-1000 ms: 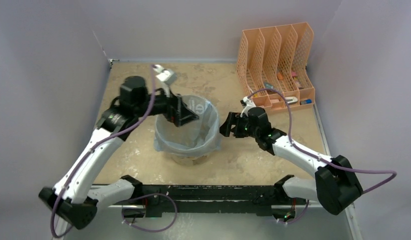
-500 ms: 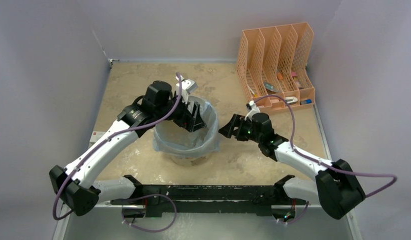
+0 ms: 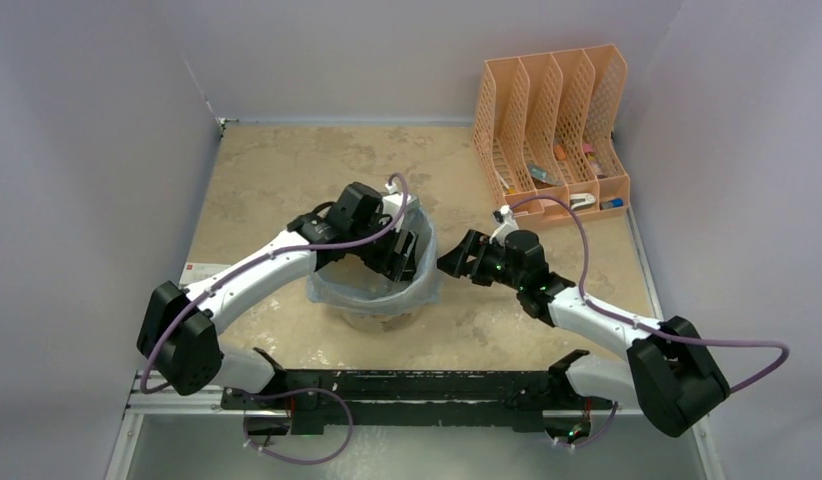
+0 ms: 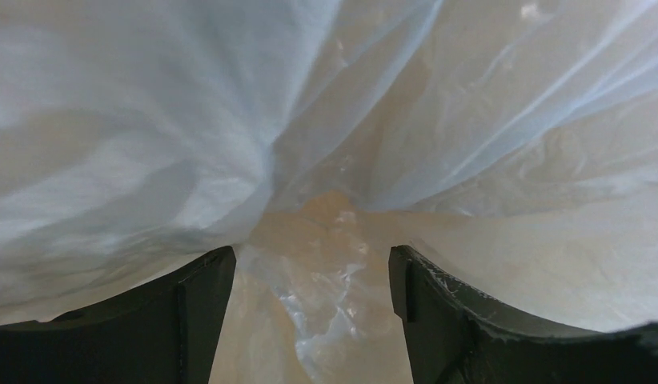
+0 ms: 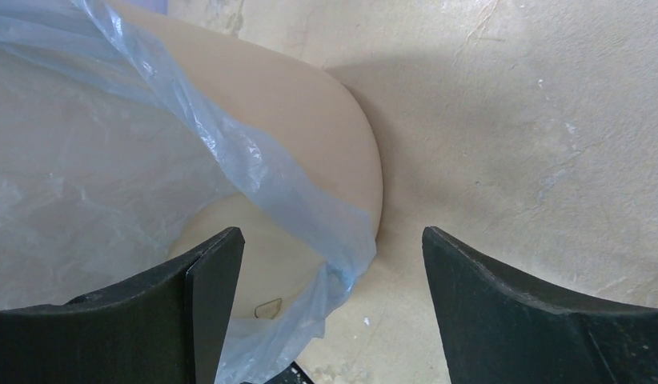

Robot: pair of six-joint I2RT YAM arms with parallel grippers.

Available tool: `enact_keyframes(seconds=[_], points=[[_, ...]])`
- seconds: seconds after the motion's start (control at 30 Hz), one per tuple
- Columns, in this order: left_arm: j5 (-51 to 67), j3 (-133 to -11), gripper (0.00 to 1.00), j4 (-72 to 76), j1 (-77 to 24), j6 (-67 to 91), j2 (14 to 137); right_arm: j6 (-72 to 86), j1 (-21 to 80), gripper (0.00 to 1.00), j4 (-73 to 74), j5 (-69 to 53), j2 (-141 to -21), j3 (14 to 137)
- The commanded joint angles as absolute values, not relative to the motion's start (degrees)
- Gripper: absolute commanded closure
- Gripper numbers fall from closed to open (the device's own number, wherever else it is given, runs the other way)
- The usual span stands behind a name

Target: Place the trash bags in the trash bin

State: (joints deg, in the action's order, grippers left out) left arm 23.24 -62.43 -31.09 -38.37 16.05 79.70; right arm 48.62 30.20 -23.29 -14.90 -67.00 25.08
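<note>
The pale-blue trash bag is seen lining the cream trash bin, its edge draped over the rim; the left hand is held open inside it, apparently to seat the film, and the right hand is held open beside the rim.

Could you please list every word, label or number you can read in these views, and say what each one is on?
No text can be read.
Bin: one small brown print low on its side, too small to read.
Bag: no lettering shows.
Red sticker, far left in the top view: too small to read.
</note>
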Motion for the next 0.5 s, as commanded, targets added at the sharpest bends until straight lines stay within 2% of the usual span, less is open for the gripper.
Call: enact_keyframes(seconds=[0.0,0.27,0.47], points=[[22.08,-58.75,0.31,-24.61,-40.62,17.31,80.75,52.25,30.15,0.15,-28.70,-17.98,-67.90,24.89],[18.49,-50.40,0.34,-19.42,-41.89,17.76,79.49,57.77,30.14,0.15,-34.59,-18.63,-68.31,20.77],[22.77,-48.62,0.34,-16.12,-41.85,16.68,80.16,57.41,30.22,0.14,-34.23,-20.39,-70.29,21.98]])
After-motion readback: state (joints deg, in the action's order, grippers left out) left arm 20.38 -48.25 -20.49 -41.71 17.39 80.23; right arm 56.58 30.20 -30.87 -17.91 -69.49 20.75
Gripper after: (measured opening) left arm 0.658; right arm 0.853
